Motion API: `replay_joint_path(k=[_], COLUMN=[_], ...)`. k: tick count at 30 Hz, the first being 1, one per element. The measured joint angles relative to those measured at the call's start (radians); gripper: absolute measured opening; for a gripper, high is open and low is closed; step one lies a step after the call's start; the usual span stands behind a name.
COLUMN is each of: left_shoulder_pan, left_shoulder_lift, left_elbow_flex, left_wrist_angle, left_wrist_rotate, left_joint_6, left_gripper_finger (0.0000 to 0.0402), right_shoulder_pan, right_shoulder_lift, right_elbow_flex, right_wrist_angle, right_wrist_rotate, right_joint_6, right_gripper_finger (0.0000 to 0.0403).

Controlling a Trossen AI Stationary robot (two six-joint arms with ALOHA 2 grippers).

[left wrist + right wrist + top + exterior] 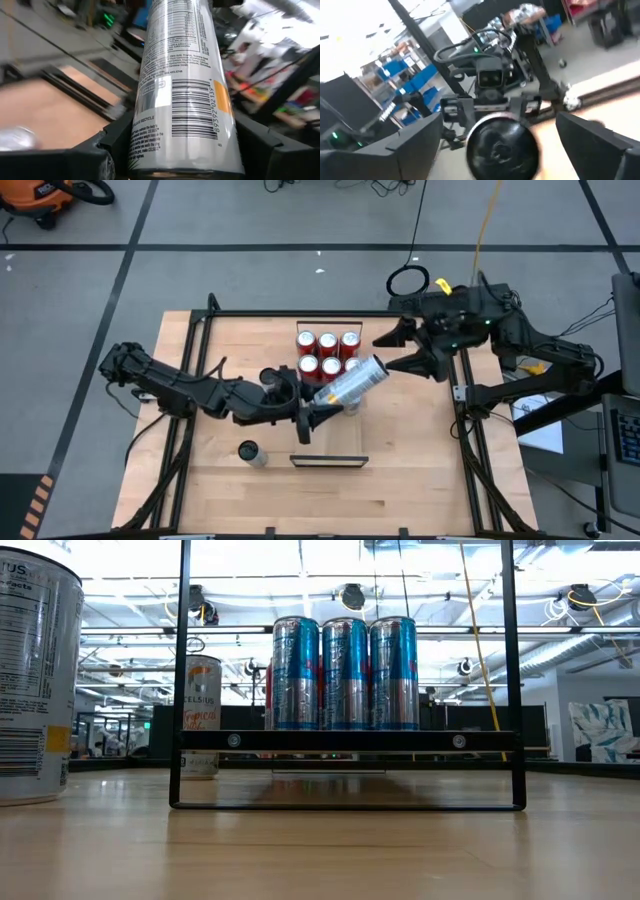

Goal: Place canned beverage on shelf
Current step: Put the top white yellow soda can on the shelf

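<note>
Silver can held tilted over the wooden surface [200, 480], beside the shelf's red cans.

The shelf [330, 461] lies mid-surface, six red-topped cans [327, 352] grouped at its far end. The left gripper [318, 412] has its fingers [95, 155] closed around the base of the silver Celsius can [352, 381]. The right gripper [408, 348] sits just beyond the can's top, fingers [592, 137] spread wide and empty. Another can [250, 452] stands alone nearby.

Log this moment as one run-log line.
left gripper: shut on silver can | right gripper: open, beside can | shelf: six cans
</note>
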Motion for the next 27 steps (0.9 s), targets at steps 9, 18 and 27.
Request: replay_joint_path(k=[9, 18, 27], left_shoulder_pan=[0.029, 0.072, 0.074], left_shoulder_lift=[0.000, 0.000, 0.000], left_elbow_flex=[0.000, 0.001, 0.003], left_wrist_angle=[0.014, 0.087, 0.246], left_wrist_rotate=[0.162, 0.369, 0.434], left_joint_6=[-0.368, -0.603, -0.573], left_gripper_finger=[0.0249, 0.0249, 0.0249], right_shoulder_pan=[0.000, 0.000, 0.006], right_shoulder_lift=[-0.048, -0.077, -0.104], right_elbow_flex=[-0.001, -0.001, -0.001], right_wrist_angle=[-0.009, -0.041, -0.092], right_wrist_rotate=[-0.040, -0.135, -0.167], right_joint_6=[-0.283, -0.266, -0.046], right_gripper_finger=[0.0365, 0.0366, 0.0366])
